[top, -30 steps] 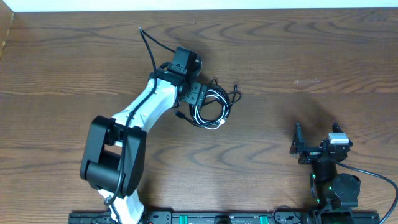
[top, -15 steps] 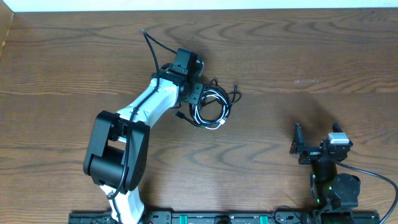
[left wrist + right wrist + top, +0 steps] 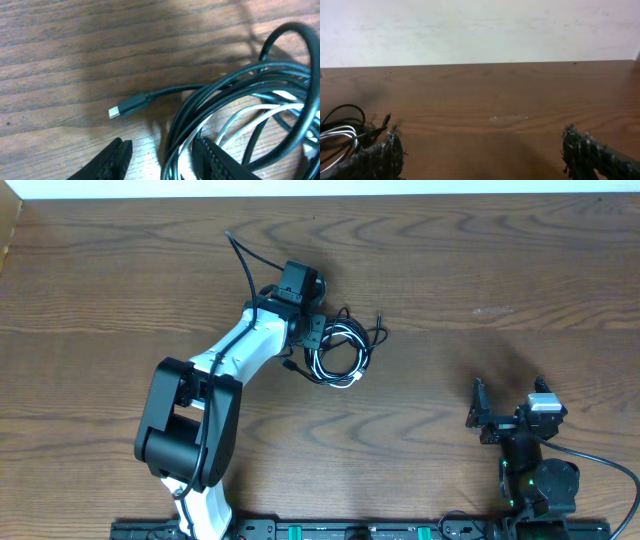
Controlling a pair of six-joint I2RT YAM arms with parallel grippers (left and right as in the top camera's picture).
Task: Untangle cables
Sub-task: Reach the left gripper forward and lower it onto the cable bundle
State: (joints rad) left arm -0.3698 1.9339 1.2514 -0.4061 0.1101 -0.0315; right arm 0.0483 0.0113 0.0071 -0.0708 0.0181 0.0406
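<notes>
Nearest us, at the right of the desk (image 3: 450, 280), the right end effector (image 3: 482, 155) rests with fingers wide apart, nothing between them. Farther off and to the left, the cables (image 3: 340, 352) lie in tangled black and white loops. The left end effector (image 3: 161, 150) is down on them, fingers part-way apart astride black strands without pinching them. A black plug (image 3: 120, 109) lies just beyond.

Surface: brown wood-grain table (image 3: 480, 240), grain running left to right.
Lying on it: loose coil of thin cables (image 3: 338, 352), black and white, near the centre of the table.
White cord (image 3: 250, 116): inside the coil, crossed by black loops.
Plug: small silver-tipped black plug (image 3: 125, 107), flat on the wood just outside the coil.
Mark: pale scuff (image 3: 492, 310), well right of the coil.
</notes>
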